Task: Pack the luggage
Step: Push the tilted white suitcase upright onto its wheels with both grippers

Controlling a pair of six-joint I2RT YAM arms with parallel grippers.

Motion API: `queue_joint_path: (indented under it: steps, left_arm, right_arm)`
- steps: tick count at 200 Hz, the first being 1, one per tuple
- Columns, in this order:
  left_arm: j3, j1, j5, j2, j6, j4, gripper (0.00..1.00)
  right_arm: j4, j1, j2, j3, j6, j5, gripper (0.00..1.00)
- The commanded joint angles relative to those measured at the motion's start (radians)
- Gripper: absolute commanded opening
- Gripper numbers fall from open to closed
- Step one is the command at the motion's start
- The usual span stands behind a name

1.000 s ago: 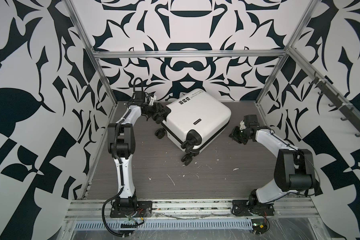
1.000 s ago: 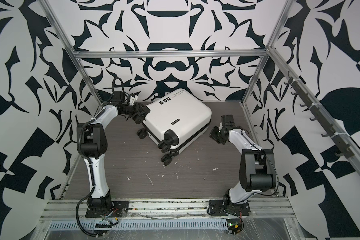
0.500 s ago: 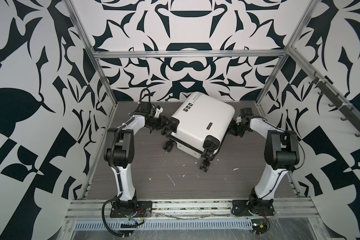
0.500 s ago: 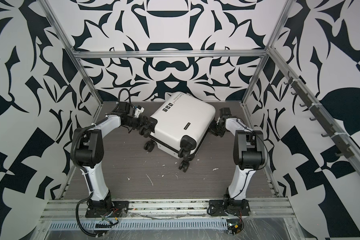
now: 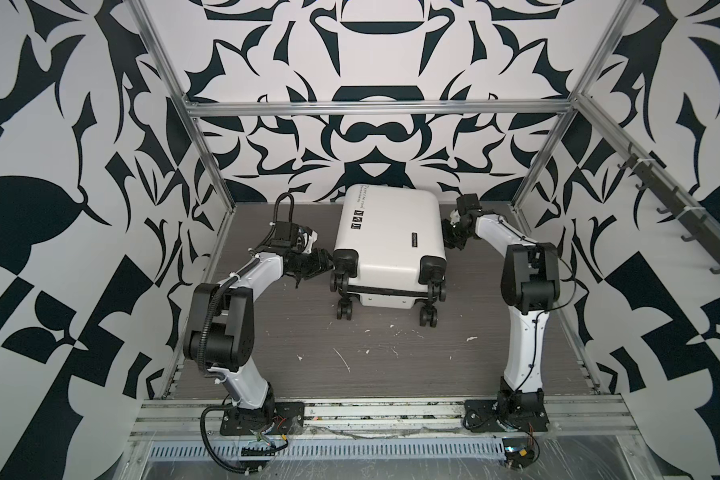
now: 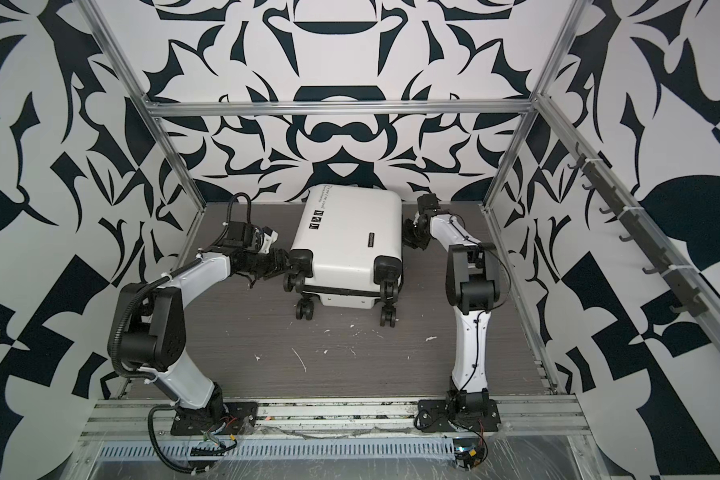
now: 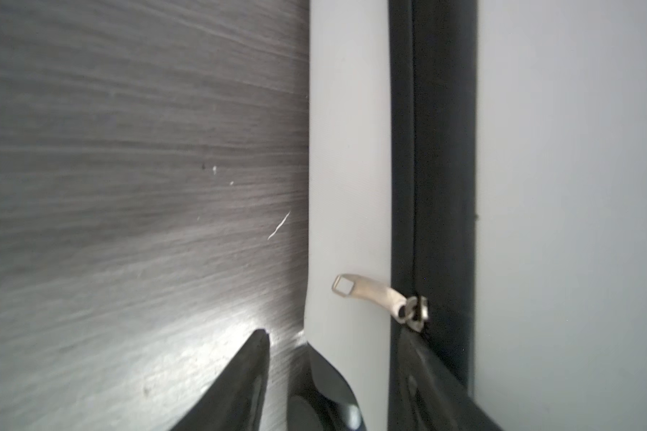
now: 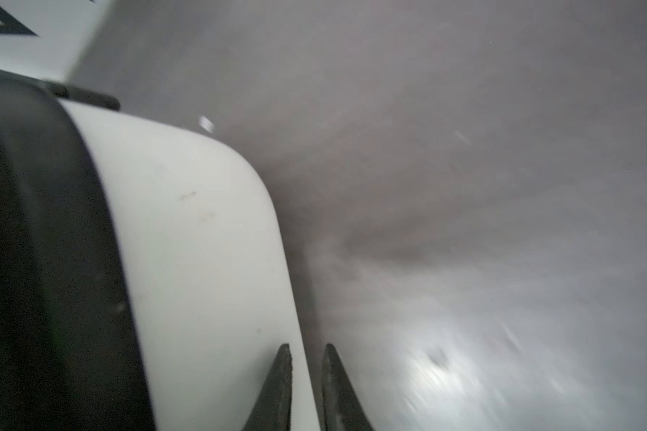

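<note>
**Count.** I see one luggage [image 5: 387, 232] [image 6: 350, 232], closed, with four black spinner wheels [image 5: 345, 309]. There are two arms, each with two fingers. Its top face carries three black icons [image 5: 356, 218], two lines of text [image 5: 364, 197] and one small black badge [image 5: 414, 240]. One metal zipper pull [image 7: 367, 294] hangs from the black zipper band [image 7: 434, 186].

**Location.** The luggage lies flat on its broad face in the far half of the bench [image 5: 350, 374], about midway between the left and right edges. Its top end is near the far edge.

**Surroundings.**
- The left gripper [image 5: 325, 264] [image 6: 281, 259] [image 7: 335, 332] sits just beside the luggage's near-left corner guard. In the left wrist view its fingers [image 7: 251, 373] are spread. The lower shell wall lies between them, with one finger off that wall. I see nothing pinched.
- The right gripper [image 5: 449, 239] [image 6: 410, 239] [image 8: 307, 347] sits just beside the right side wall. In the right wrist view its fingers [image 8: 277, 388] stand close together with a narrow gap, and nothing is between them.
- White scraps [image 5: 341, 359] are scattered on the bench between the wheels and the near edge.
- A hook rail [image 5: 682, 216] runs along the right wall, well apart from the luggage.

**Orientation.** The long axis runs from the far edge towards the near edge. The wheel end points to the near edge and the text end to the far edge.
</note>
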Motion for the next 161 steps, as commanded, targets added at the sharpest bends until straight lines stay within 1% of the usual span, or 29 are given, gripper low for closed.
queue_joint_path:
  steps: [1, 13, 30, 52, 79, 107, 134, 161]
  left_arm:
    - [-0.026, -0.097, 0.097, -0.020, -0.034, 0.066, 0.59]
    - [-0.037, -0.111, 0.093, -0.028, -0.044, 0.078, 0.59]
    - [-0.052, -0.128, 0.075, -0.043, -0.050, 0.093, 0.59]
    - [-0.072, -0.132, 0.046, -0.064, -0.063, 0.107, 0.59]
    - [-0.090, -0.131, -0.003, -0.107, -0.065, 0.103, 0.61]
    - [-0.104, -0.130, -0.041, -0.157, -0.068, 0.091, 0.62]
    - [-0.130, -0.129, -0.080, -0.215, -0.071, 0.073, 0.63]
    - [-0.179, -0.127, -0.136, -0.300, -0.076, 0.065, 0.63]
  right_arm:
    - [-0.068, 0.121, 0.016, 0.151, 0.007, -0.149, 0.19]
    - [-0.091, 0.120, 0.037, 0.207, 0.005, -0.146, 0.21]
    - [-0.140, 0.110, 0.046, 0.271, -0.006, -0.106, 0.25]
    - [-0.153, 0.070, 0.016, 0.272, -0.009, -0.095, 0.30]
    - [-0.088, -0.007, -0.097, 0.149, -0.005, -0.094, 0.38]
    - [0.008, -0.080, -0.267, -0.038, -0.018, -0.111, 0.47]
    - [0.016, -0.116, -0.432, -0.171, -0.070, -0.102, 0.49]
    - [0.026, -0.121, -0.623, -0.334, -0.123, -0.084, 0.48]
